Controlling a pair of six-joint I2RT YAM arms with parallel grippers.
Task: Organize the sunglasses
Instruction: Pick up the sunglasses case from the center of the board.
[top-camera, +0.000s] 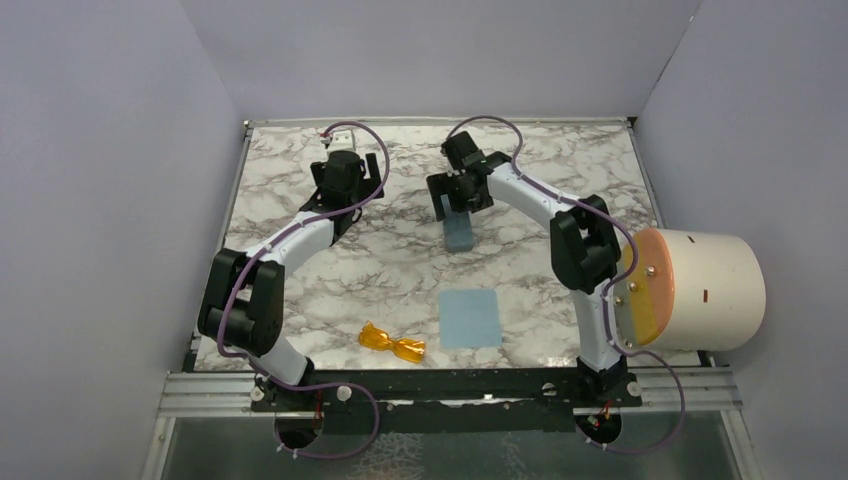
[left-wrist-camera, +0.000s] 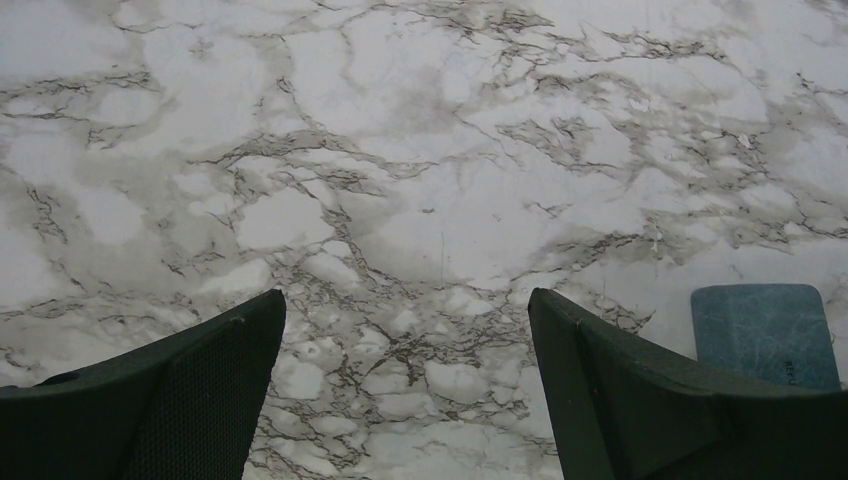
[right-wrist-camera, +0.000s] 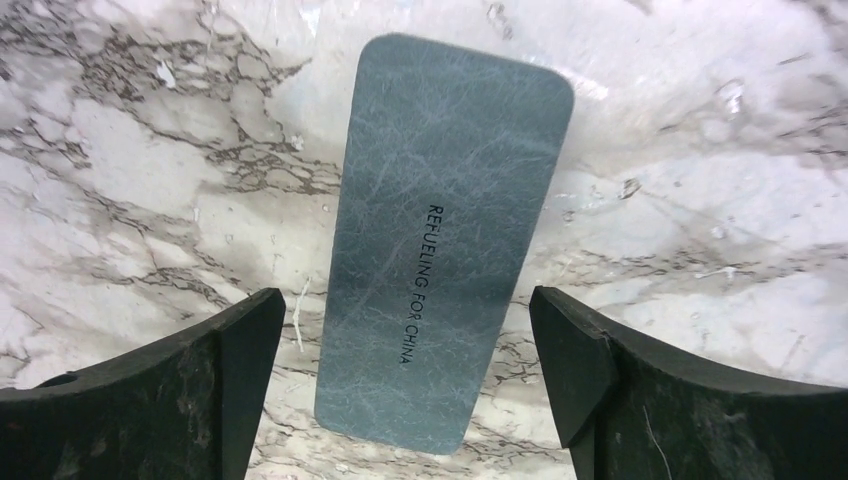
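The sunglasses (top-camera: 392, 343), a small folded pair with orange-amber lenses, lie near the table's front edge, far from both grippers. A closed blue-grey oblong case (top-camera: 459, 231) lies flat at mid table; the right wrist view shows its printed lid (right-wrist-camera: 440, 240) and the left wrist view shows one end of the case (left-wrist-camera: 765, 333). My right gripper (top-camera: 458, 190) hovers just over its far end, open, with the fingers (right-wrist-camera: 215, 390) either side of the case and not touching it. My left gripper (left-wrist-camera: 405, 345) is open over bare marble at the back left, holding nothing.
A flat light blue square cloth (top-camera: 470, 319) lies right of the sunglasses near the front. A white cylinder with an orange face (top-camera: 690, 290) stands off the table's right edge beside the right arm. Grey walls enclose the marble table (top-camera: 300, 280).
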